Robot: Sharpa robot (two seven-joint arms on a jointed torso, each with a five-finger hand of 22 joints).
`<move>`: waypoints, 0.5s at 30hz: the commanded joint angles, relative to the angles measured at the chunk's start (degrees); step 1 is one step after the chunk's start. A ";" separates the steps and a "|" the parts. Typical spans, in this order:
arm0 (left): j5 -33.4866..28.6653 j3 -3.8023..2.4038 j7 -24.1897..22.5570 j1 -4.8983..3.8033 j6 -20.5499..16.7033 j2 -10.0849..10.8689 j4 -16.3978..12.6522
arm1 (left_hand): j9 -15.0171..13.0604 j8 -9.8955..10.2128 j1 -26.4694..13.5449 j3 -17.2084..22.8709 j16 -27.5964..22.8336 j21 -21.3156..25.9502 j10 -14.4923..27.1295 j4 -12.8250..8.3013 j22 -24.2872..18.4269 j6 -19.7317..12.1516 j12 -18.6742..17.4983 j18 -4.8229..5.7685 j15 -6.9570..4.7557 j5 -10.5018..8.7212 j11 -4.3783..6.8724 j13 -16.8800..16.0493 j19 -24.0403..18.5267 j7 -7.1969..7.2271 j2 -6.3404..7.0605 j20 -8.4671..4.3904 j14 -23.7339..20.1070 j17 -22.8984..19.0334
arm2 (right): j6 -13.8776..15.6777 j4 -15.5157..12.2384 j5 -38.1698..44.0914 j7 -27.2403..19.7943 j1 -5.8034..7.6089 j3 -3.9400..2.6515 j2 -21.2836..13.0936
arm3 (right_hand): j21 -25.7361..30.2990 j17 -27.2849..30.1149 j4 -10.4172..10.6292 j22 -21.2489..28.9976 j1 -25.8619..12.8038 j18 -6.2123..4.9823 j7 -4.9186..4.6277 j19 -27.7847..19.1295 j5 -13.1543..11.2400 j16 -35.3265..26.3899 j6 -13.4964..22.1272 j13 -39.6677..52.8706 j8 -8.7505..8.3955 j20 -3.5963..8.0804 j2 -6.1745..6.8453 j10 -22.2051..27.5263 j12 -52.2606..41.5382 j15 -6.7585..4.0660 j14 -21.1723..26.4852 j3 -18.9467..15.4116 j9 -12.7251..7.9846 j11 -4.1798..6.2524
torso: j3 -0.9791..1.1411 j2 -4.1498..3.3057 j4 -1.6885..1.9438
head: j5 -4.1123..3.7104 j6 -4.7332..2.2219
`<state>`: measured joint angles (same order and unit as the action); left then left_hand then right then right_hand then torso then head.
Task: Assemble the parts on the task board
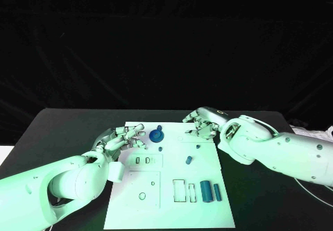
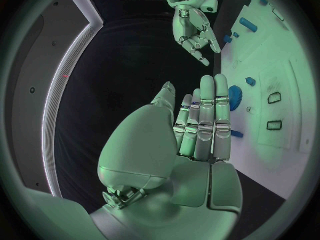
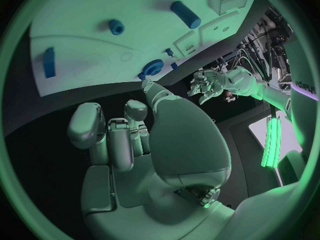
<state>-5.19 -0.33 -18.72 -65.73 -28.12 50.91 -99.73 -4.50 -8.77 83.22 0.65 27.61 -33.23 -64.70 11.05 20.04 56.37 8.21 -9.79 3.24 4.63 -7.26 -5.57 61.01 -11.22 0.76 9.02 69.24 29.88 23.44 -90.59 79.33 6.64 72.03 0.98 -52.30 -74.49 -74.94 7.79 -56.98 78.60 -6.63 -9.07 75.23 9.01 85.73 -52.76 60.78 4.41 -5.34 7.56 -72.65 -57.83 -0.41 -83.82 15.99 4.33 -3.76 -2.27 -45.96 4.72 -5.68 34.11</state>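
Observation:
The white task board (image 1: 170,211) lies in the middle of the black table. A blue gear (image 1: 157,136) stands near the board's far edge, with a small blue peg (image 1: 160,128) just behind it. My left hand (image 1: 123,139) hovers at the board's far left corner, fingers straight and side by side (image 2: 203,117), holding nothing; the gear (image 2: 236,96) is just past the fingertips. My right hand (image 1: 201,122) hangs over the board's far right corner, fingers loosely bent (image 3: 110,136) and empty. A short blue piece (image 1: 187,159) lies mid-board. Two blue cylinders (image 1: 206,191) lie near the right edge.
Outlined recesses (image 1: 179,188) and slots (image 1: 142,159) mark the board's near half. A tiny blue part (image 1: 198,147) sits right of centre. Bare black table (image 1: 62,130) runs along both sides of the board. White cables (image 1: 309,131) lie at the table's right edge.

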 commanded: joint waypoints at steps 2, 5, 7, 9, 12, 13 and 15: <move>-0.04 -0.04 -0.17 -0.07 1.40 0.05 -0.32 | -0.09 0.26 -0.29 -0.39 0.29 -0.28 0.42 -0.03 0.13 -0.47 0.30 -0.39 -0.02 -0.10 -0.07 -0.09 -0.55 -0.10 -0.08 0.03 -0.48 0.13 | -2.20 0.78 -12.18 -12.16 -0.15 0.08 -3.22 | -0.30 -8.30 -0.55 -0.04 0.68 0.42 0.12 0.23 1.15 0.32 -0.62 -0.23 0.33 0.15 0.44 0.28 0.15 -0.33 -4.74 -0.37 -0.05 0.10 | 0.21 0.11 -0.78 | -0.33 -0.15; -0.04 -0.04 -0.16 -0.07 1.49 0.04 -0.27 | -0.09 0.26 -0.29 -0.39 0.29 -0.28 0.42 -0.03 0.13 -0.47 0.30 -0.39 -0.02 -0.10 -0.07 -0.09 -0.55 -0.10 -0.08 0.03 -0.48 0.13 | -2.85 2.16 -13.39 -13.70 -0.47 0.21 -4.91 | -0.29 -8.42 -0.70 -0.01 0.63 0.41 0.13 0.19 1.50 0.39 -0.64 -0.39 0.26 0.15 0.72 0.43 0.32 -0.33 -4.76 -0.66 -0.09 0.10 | 0.34 0.22 -1.07 | -0.87 -0.18; -0.04 -0.03 -0.16 -0.06 1.59 -0.02 -0.21 | -0.09 0.26 -0.29 -0.39 0.29 -0.28 0.42 -0.03 0.13 -0.47 0.30 -0.39 -0.02 -0.10 -0.07 -0.09 -0.55 -0.10 -0.08 0.03 -0.48 0.13 | -3.10 3.07 -13.77 -14.29 -0.88 0.28 -5.67 | -0.30 -8.44 -0.71 -0.02 0.62 0.41 0.14 0.19 1.53 0.40 -0.64 -0.41 0.25 0.15 0.74 0.44 0.34 -0.33 -4.76 -0.69 -0.09 0.10 | 0.46 0.25 -1.20 | -1.03 -0.26; -0.04 -0.03 -0.15 -0.06 1.68 -0.08 -0.14 | -0.09 0.26 -0.29 -0.39 0.29 -0.28 0.42 -0.03 0.13 -0.47 0.30 -0.39 -0.02 -0.10 -0.07 -0.09 -0.55 -0.10 -0.08 0.03 -0.48 0.13 | -3.20 3.86 -13.81 -14.61 -1.51 0.33 -6.17 | -0.29 -8.44 -0.72 -0.01 0.63 0.41 0.14 0.19 1.54 0.40 -0.63 -0.43 0.24 0.15 0.75 0.45 0.35 -0.33 -4.76 -0.70 -0.10 0.10 | 0.53 0.26 -1.26 | -1.09 -0.26; -0.04 -0.03 -0.12 -0.05 1.77 -0.11 -0.06 | -0.09 0.26 -0.29 -0.39 0.29 -0.28 0.42 -0.03 0.13 -0.47 0.30 -0.39 -0.02 -0.10 -0.07 -0.09 -0.55 -0.10 -0.08 0.03 -0.48 0.13 | -2.96 5.02 -13.65 -14.21 -2.29 0.37 -6.32 | -0.28 -8.44 -0.75 0.03 0.63 0.40 0.14 0.17 1.58 0.40 -0.62 -0.49 0.23 0.15 0.78 0.50 0.42 -0.33 -4.76 -0.74 -0.10 0.10 | 0.56 0.24 -1.33 | -1.13 -0.17; -0.04 -0.03 -0.12 -0.05 1.80 -0.11 -0.03 | -0.09 0.26 -0.29 -0.39 0.29 -0.28 0.42 -0.03 0.13 -0.47 0.30 -0.39 -0.02 -0.10 -0.07 -0.09 -0.55 -0.10 -0.08 0.03 -0.48 0.13 | -2.80 5.42 -13.60 -14.00 -2.53 0.37 -6.26 | -0.25 -8.36 -0.77 0.08 0.61 0.39 0.14 0.14 1.62 0.35 -0.59 -0.52 0.19 0.15 0.84 0.53 0.45 -0.33 -4.74 -0.83 -0.12 0.09 | 0.52 0.21 -1.31 | -1.20 -0.15; -0.03 -0.03 -0.11 -0.04 1.84 -0.12 0.03 | -0.09 0.26 -0.29 -0.39 0.29 -0.28 0.42 -0.03 0.13 -0.47 0.30 -0.39 -0.02 -0.10 -0.07 -0.09 -0.55 -0.10 -0.08 0.03 -0.48 0.13 | -2.58 6.05 -13.51 -13.70 -3.10 0.38 -6.15 | -0.26 -8.36 -0.78 0.07 0.61 0.40 0.14 0.14 1.63 0.35 -0.59 -0.48 0.18 0.15 0.85 0.51 0.41 -0.33 -4.74 -0.84 -0.12 0.09 | 0.58 0.18 -1.25 | -1.19 -0.17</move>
<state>-5.19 -0.33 -18.69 -65.73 -27.67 50.88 -99.67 -4.53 -8.77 83.22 0.65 27.61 -33.30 -64.70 11.05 20.12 56.29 8.21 -9.79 3.10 4.63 -7.26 -5.57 61.01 -11.14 0.76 9.02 69.10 29.96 21.69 -84.76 66.93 -5.45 69.11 1.39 -58.58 -74.48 -74.94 7.11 -56.97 78.96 -6.63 -8.95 75.22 10.33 85.93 -53.08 60.34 4.41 -5.34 7.93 -72.44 -57.60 -0.41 -83.82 15.43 4.26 -3.55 -1.77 -45.74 3.49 -6.82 33.89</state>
